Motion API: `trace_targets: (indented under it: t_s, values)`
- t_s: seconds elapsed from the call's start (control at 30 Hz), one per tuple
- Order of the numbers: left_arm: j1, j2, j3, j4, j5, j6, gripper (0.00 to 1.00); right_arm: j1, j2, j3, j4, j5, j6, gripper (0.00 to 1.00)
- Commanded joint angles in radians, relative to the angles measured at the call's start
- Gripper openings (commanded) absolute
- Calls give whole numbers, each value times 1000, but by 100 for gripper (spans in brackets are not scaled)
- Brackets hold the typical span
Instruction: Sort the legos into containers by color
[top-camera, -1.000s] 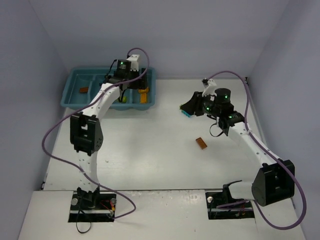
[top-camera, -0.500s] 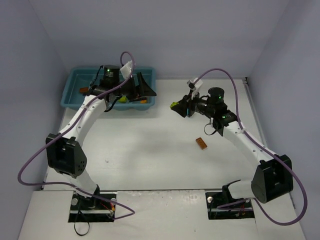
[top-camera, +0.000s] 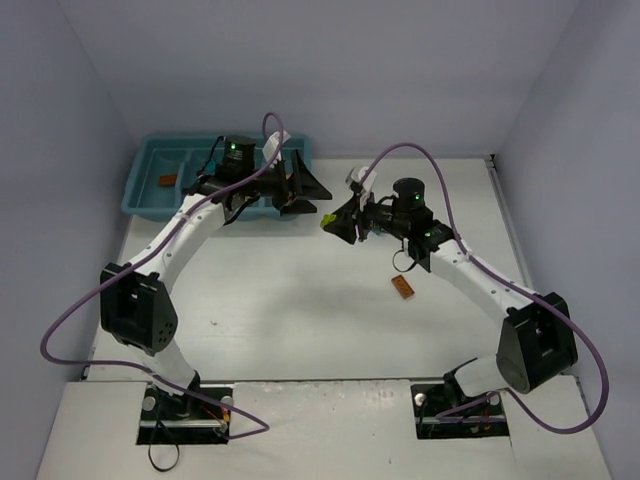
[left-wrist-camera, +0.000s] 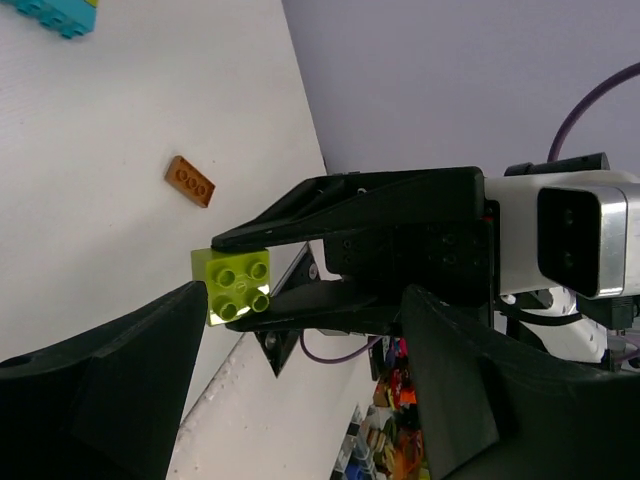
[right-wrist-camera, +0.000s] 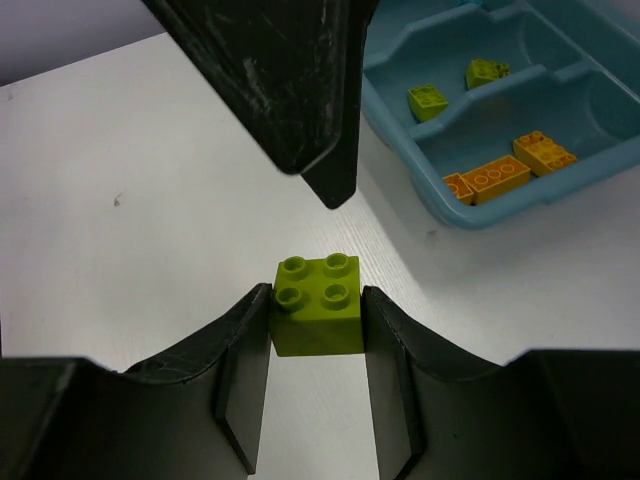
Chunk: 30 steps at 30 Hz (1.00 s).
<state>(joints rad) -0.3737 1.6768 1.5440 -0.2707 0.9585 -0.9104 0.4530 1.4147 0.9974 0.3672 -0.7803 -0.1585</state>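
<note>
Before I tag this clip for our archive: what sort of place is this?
Probably a lab robot test cell: plain walls box in a white table, two arms are bolted at its edge, and the props are a teal tray and toy bricks, such as the lime brick in the right gripper.

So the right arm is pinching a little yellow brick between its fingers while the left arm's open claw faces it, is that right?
Not quite: the brick is lime green, not yellow, as the right wrist view shows. The rest holds: the right gripper pinches it and the open left gripper faces it.
</note>
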Motion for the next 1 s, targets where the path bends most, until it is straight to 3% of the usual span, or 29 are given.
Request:
trace_targets:
  t_s: [0.0,0.17,0.67,0.77,0.97]
  values:
    - [-7,-11,56,70,49,-12,72,4,-3,72,81,-36,-36,7]
    - [-8,9,91,-120,-18,103,72,4,3,87,65,-36,-42,7]
    - [-96,63,171,-179,-81,157,67,7,10,87,52,-43,-36,8]
    - [-114,67,171,-211,-127,188,62,13,12,86,52,-43,-36,8]
    - [-131,69,186,-289,-225,237,40,21,6,72,52,-30,-35,8]
